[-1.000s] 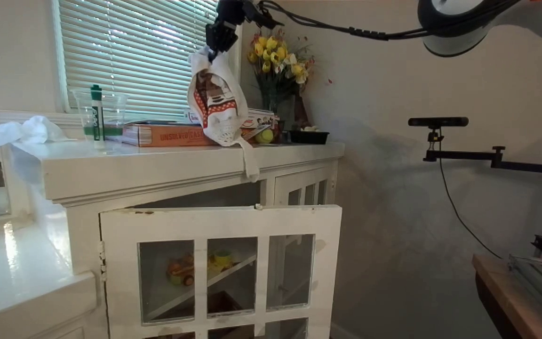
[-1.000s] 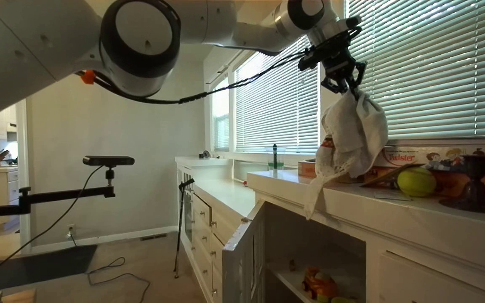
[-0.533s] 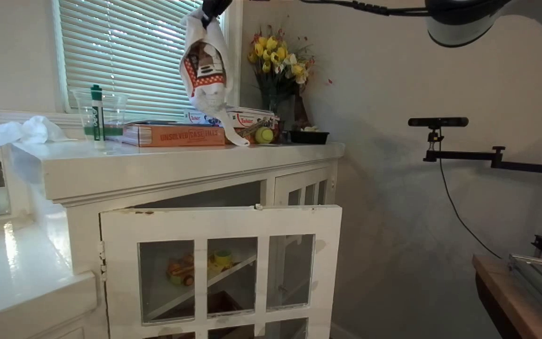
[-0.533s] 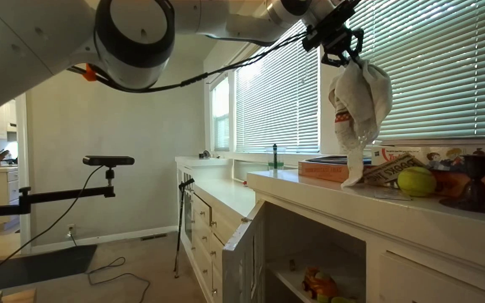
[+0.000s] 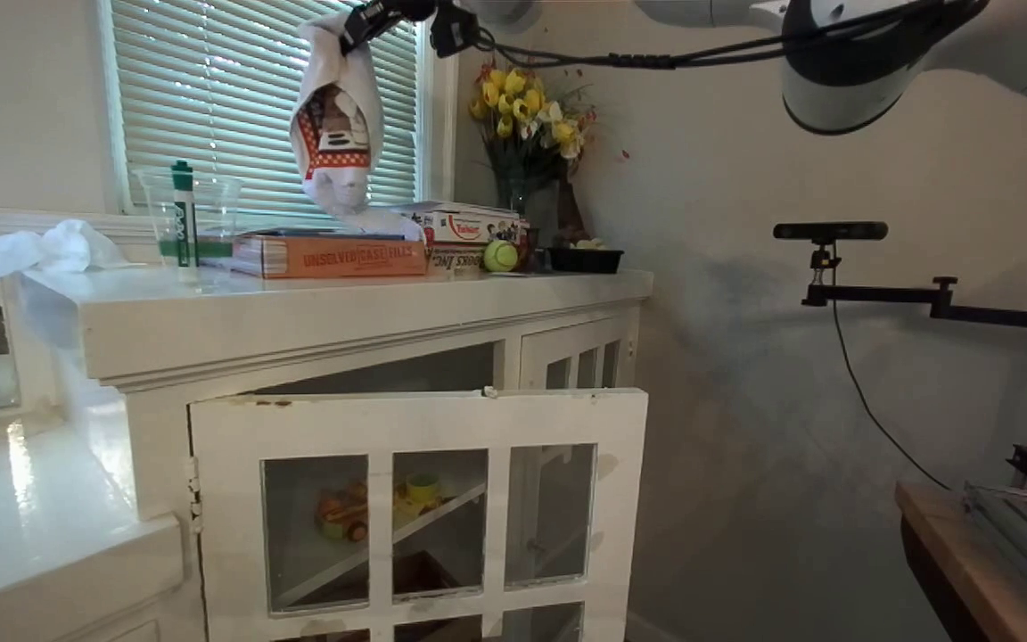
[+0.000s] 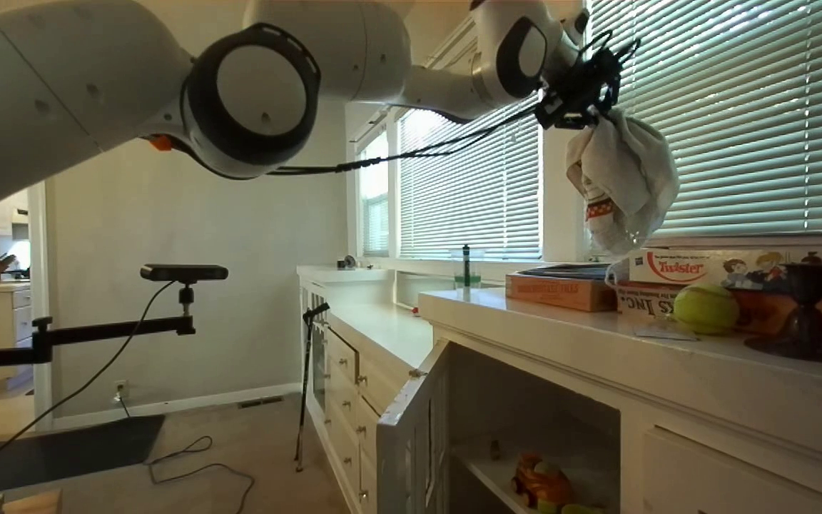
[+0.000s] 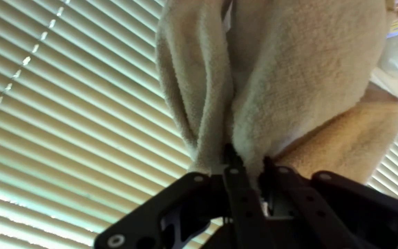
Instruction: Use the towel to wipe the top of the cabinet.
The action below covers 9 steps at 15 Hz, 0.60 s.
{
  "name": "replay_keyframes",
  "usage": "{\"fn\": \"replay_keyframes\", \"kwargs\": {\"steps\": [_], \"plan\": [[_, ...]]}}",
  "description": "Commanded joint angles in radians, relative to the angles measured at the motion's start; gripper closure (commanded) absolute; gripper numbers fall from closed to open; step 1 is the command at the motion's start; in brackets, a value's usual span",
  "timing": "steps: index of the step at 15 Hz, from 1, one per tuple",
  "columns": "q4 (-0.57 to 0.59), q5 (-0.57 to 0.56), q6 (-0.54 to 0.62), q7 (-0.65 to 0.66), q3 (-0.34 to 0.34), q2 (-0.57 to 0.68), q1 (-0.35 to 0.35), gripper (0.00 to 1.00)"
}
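My gripper (image 7: 249, 160) is shut on a bunched part of the towel (image 7: 299, 76), which runs up between the dark fingertips in the wrist view. The cream towel (image 5: 335, 125), with its brown and red-orange print, hangs from the gripper (image 5: 349, 40) in front of the blinds. It dangles above the back of the white cabinet (image 5: 353, 308). In an exterior view the towel (image 6: 628, 178) droops over the boxes under the gripper (image 6: 596, 114). Its thin lower end goes down by the boxes; whether it touches them I cannot tell.
On the cabinet top stand an orange box (image 5: 353, 258), a Twister box (image 6: 689, 265), a tennis ball (image 6: 706, 308), a dark candle holder (image 6: 807, 314), a cup (image 5: 219, 214) with a green marker (image 5: 184, 214), a white bundle (image 5: 59, 247) and flowers (image 5: 522, 111). A glass-paned door (image 5: 415, 419) stands ajar.
The towel has lifted off the cabinet's front edge and swung back toward the window, still gripped. The printed piece beside the ball, tilted before, now sits level.
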Motion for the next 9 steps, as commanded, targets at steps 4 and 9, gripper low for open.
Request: {"fn": "replay_keyframes", "kwargs": {"steps": [4, 9], "plan": [[0.025, 0.126, -0.099, -0.007, 0.138, 0.088, -0.022, 0.97], [0.018, 0.095, -0.383, 0.141, 0.068, 0.069, -0.020, 0.48]]}}
